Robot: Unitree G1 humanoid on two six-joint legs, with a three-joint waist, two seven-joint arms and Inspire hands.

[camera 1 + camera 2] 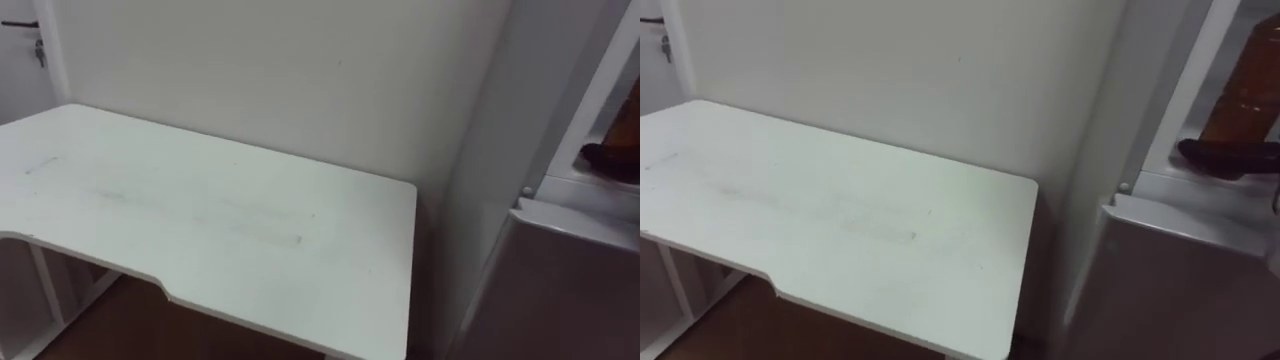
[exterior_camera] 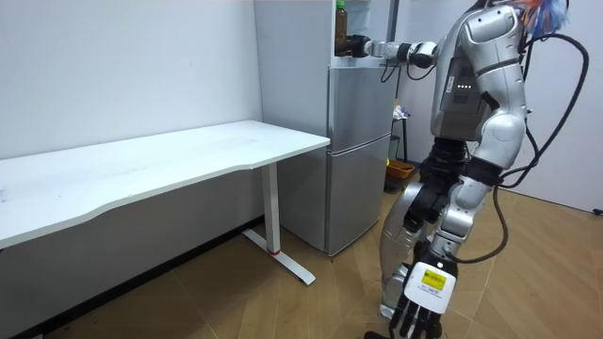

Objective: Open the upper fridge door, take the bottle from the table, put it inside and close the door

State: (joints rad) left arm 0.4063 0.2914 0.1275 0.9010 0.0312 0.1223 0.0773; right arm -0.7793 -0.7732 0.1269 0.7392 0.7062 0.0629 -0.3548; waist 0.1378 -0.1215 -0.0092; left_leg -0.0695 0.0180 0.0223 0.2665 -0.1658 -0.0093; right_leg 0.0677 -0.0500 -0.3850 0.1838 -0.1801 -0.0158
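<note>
A brown bottle [image 1: 1246,88] with a green cap [image 2: 340,6] stands upright at the open upper part of the grey fridge [image 2: 358,160]. My right hand [image 1: 1230,154] is shut round its lower end, with the arm stretched out level from my shoulder. In the left eye view the bottle [image 1: 626,112] and the right hand [image 1: 608,158] show at the right edge, over the white sill of the upper compartment [image 1: 1180,192]. My left hand [image 2: 421,311] hangs low beside my leg, fingers relaxed. I stand just to the room view's right of the fridge, facing it.
A long white table [image 1: 200,220] stands against the wall to my left, its end close beside the fridge. The shut lower fridge door [image 1: 1180,285] is below my right hand. A small orange bin [image 2: 399,171] sits on the floor behind the fridge.
</note>
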